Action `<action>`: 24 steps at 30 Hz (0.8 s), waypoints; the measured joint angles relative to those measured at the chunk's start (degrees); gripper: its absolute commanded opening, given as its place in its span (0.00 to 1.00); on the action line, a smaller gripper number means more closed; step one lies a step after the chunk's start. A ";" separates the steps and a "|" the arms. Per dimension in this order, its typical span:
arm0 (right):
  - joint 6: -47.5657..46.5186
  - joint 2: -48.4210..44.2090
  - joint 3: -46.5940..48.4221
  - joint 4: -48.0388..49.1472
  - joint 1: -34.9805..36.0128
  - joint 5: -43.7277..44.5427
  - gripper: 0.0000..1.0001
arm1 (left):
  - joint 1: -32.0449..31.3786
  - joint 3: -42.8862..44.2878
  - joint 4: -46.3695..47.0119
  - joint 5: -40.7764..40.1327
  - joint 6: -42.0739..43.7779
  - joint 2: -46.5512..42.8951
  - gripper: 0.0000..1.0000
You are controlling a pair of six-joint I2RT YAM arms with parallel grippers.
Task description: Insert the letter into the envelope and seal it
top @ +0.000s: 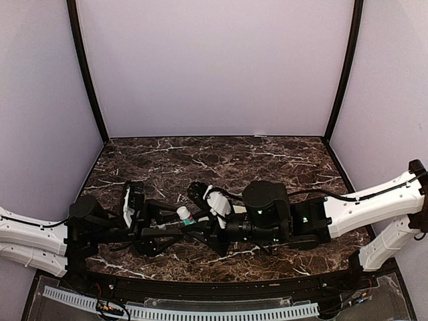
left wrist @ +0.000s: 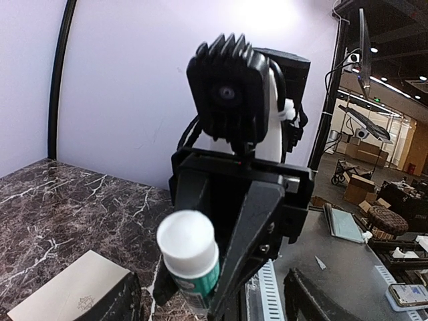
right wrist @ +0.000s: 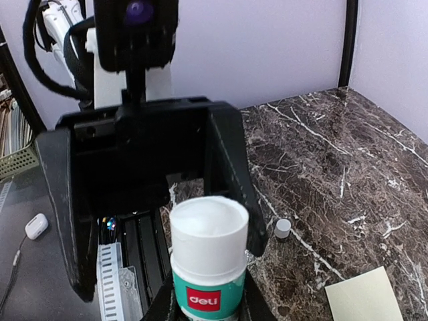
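Both arms meet mid-width by the tabletop's [top: 221,157] near edge, hands facing each other. R hand [top: 198,225] is clenched on a glue stick [right wrist: 207,267] w/ white top and green "deli" label, its white end pointing at the L hand [top: 164,231]. L hand is released: fingers [right wrist: 63,214] spread wide, nothing gripped. Can't tell if the stick's top sits inside that gap or just short of it.

Letter [left wrist: 63,291]: a tan corner shows in the L wrist view, flat on the tabletop just beside the L hand's own finger, w/ a small printed mark on it. Envelope [right wrist: 364,297]: a pale cream-yellow corner shows in the R wrist view, flat on the tabletop near the R hand. In the top view both papers are mostly hidden under the arms, so their exact spots can't be told.

A small white cap [right wrist: 283,228] stands on the tabletop, apart from the envelope corner.
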 measured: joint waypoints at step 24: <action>-1.29 1.03 0.74 -5.11 0.02 -9.03 0.00 | -0.17 0.17 0.13 1.38 -2.38 2.32 0.35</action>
